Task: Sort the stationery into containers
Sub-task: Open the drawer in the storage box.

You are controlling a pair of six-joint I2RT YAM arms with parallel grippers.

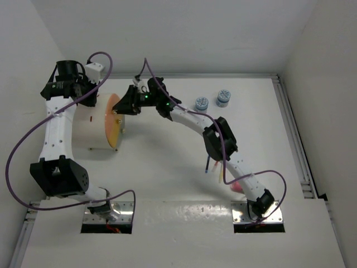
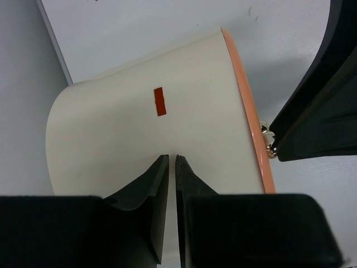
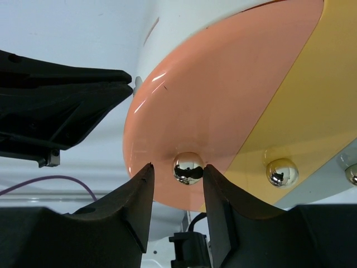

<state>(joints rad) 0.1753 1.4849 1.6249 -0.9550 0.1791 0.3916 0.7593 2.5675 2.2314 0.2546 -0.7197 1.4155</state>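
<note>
Starting at the left: the left gripper (image 2: 172, 162) is hanging over the curved side of the big cream-coloured plastic drum (image 1: 89, 129). Its black fingers are pressed tight together with nothing between them, and I can't tell if the tips are actually touching the wall. The drum is lying on its side at the left of the white table (image 1: 167, 167), with its round orange, yellow and grey face (image 1: 114, 120) pointing right.

The right gripper (image 3: 177, 167) is reaching across to that face. Its fingers are spread and straddling a small shiny metal knob (image 3: 188, 167). A sliver of gap is showing on one side, so it isn't pinching it.

Further right, toward the far edge, two small round blue-and-white pieces (image 1: 201, 103) (image 1: 223, 97) are standing side by side, not touching. Nearer, a few thin pens (image 1: 209, 164) and a stubby pink piece (image 1: 237, 185) are peeking out from under the right arm, mostly hidden.
</note>
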